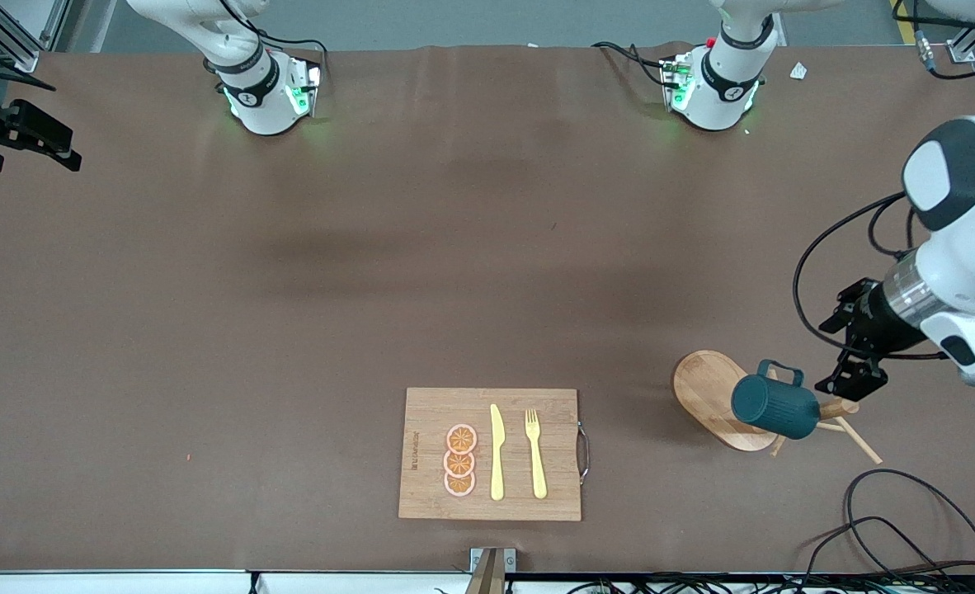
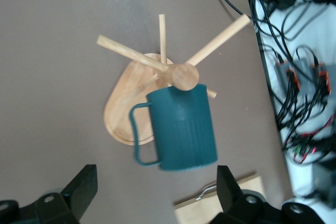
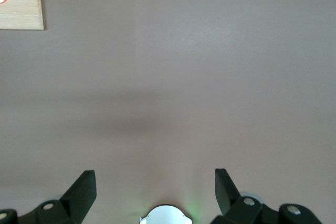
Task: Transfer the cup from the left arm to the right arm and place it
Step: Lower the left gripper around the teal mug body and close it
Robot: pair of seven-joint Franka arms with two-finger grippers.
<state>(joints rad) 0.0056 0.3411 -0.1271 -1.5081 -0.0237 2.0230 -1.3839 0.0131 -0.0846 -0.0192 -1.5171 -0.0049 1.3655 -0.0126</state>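
- My left gripper (image 1: 850, 373) hung with its fingers (image 2: 81, 187) spread wide, holding nothing, just beside the cup (image 1: 776, 407).
- The cup hung upside down on a peg of the wooden mug stand (image 1: 714, 396), handle toward my gripper.
- My right gripper (image 3: 155, 187) waited, fingers apart, over bare table (image 3: 210, 77), well apart from the cutting board (image 1: 492, 454).

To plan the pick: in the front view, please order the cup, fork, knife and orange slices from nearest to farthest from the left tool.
1. Cup, on the rack just beside the left tool.
2. Fork, on the board.
3. Knife, beside the fork.
4. Orange slices, toward the right arm's end.
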